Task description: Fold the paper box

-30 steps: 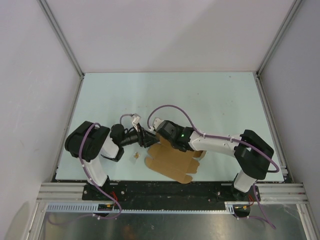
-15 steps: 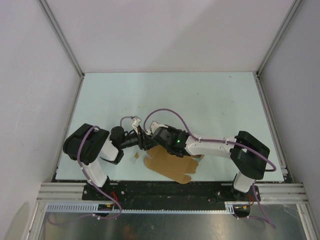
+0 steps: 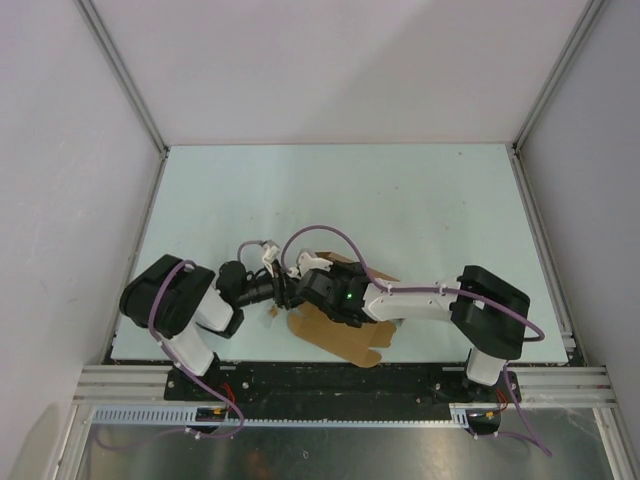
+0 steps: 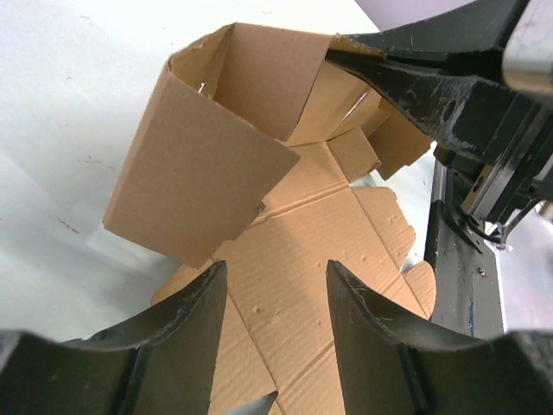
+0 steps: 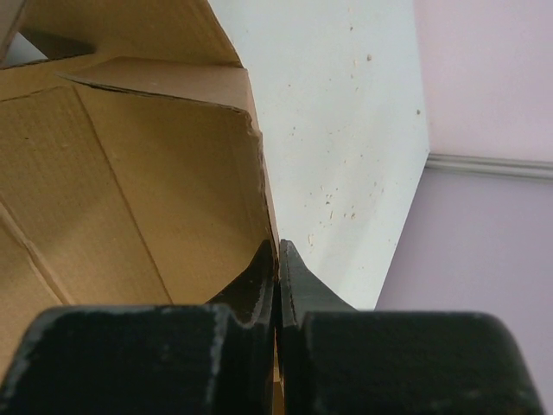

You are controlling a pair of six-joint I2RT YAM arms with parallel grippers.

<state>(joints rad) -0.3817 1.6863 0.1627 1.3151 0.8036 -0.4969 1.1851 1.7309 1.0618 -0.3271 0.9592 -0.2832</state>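
The paper box (image 3: 345,335) is a brown die-cut cardboard sheet near the table's front edge, partly folded up. In the left wrist view the paper box (image 4: 294,259) has one panel and flaps raised at its far end. My right gripper (image 3: 305,285) is shut on the edge of a raised cardboard wall (image 5: 194,164), the thin wall pinched between its jaws (image 5: 277,259). My left gripper (image 3: 280,285) is open, its fingers (image 4: 181,320) straddling the flat part of the sheet just above it, holding nothing.
A tiny brown scrap (image 3: 270,312) lies on the pale table (image 3: 400,200) just left of the sheet. The black front rail (image 3: 340,375) runs below the sheet. White walls enclose the table on three sides.
Both arms have drawn toward the front. The right gripper has pulled the raised flap with it, and the sheet has shifted slightly left.
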